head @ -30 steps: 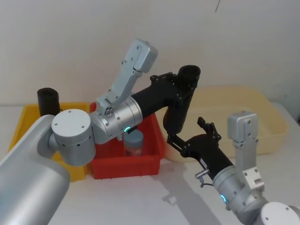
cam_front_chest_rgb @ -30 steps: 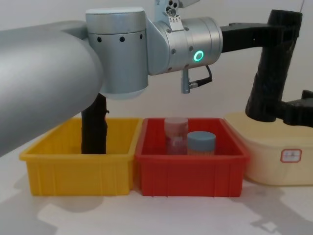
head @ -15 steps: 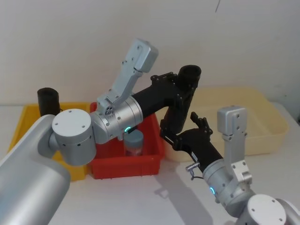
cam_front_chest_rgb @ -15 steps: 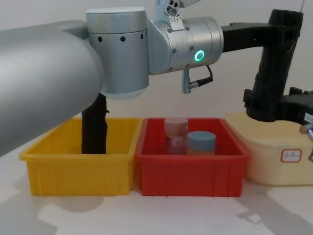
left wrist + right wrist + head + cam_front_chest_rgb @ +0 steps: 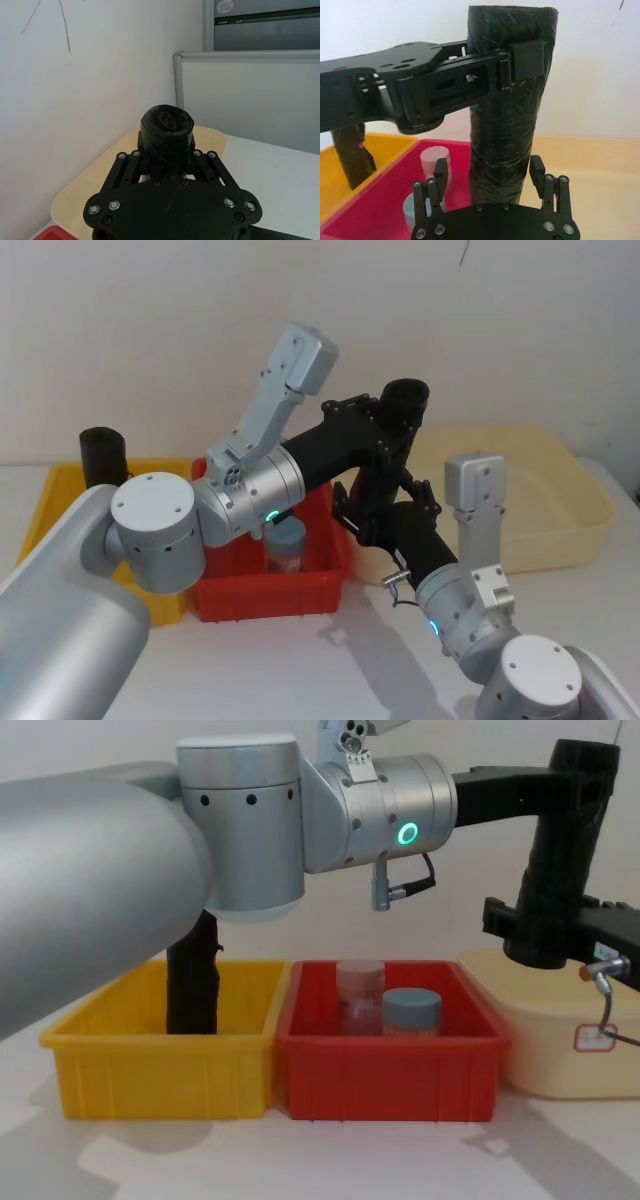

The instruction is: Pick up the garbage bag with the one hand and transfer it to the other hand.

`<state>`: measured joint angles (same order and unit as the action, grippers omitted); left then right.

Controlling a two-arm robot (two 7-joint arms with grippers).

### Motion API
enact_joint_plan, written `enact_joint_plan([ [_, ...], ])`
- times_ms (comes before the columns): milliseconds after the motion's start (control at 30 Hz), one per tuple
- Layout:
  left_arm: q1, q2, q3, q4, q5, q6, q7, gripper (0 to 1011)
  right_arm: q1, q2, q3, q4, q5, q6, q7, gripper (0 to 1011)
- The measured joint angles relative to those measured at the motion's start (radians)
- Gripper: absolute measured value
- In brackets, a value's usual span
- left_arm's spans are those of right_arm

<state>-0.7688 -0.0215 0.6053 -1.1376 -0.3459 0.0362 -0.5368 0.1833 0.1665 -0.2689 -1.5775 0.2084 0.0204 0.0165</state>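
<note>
— Where's the garbage-bag roll (image 5: pixel 388 465)?

— Up in the air and nearly upright. In the chest view it hangs above the left end of the cream tub (image 5: pixel 540 1055), at about 2 o'clock from the red bin (image 5: pixel 390 1065).

— Who has it?

— The left gripper (image 5: pixel 167 160). Its arm, the one with the green ring, reaches in from 8 o'clock in the head view. Its fingers are clamped on the roll's upper part, and the top pokes out above them.

— And the right gripper (image 5: pixel 488 172)?

— It comes up from 5 o'clock to the roll's lower end. Its fingers (image 5: pixel 440 170) stand apart, one on each side of the roll. There's a clear gap on one side. The other finger sits right at the roll's edge, and I can't tell if it touches.

— What else is there?

— A yellow bin (image 5: pixel 160 1065) at 9 o'clock from the red one, with a second black roll (image 5: pixel 192 980) standing in it. The red bin holds a pinkish jar (image 5: pixel 360 990) and a blue-lidded jar (image 5: pixel 412 1010) just beside it at 3 o'clock.
</note>
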Motion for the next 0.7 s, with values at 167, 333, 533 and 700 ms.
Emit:
enact_joint_plan([
  [167,0.000,0.000,0.000,0.000,0.000,0.000,0.000,371,0.022,-0.014,-0.002,0.024,-0.024,0.014,-0.019,945],
  [333,0.000,0.000,0.000,0.000,0.000,0.000,0.000,371,0.034,-0.022,-0.003,0.040,-0.041,0.023,-0.035,840],
  [533,0.000,0.000,0.000,0.000,0.000,0.000,0.000,371,0.037,-0.028,0.001,0.045,-0.047,0.024,-0.036,658],
  [700,0.000,0.000,0.000,0.000,0.000,-0.001,0.000,371,0.028,-0.030,0.010,0.037,-0.042,0.013,-0.025,537],
])
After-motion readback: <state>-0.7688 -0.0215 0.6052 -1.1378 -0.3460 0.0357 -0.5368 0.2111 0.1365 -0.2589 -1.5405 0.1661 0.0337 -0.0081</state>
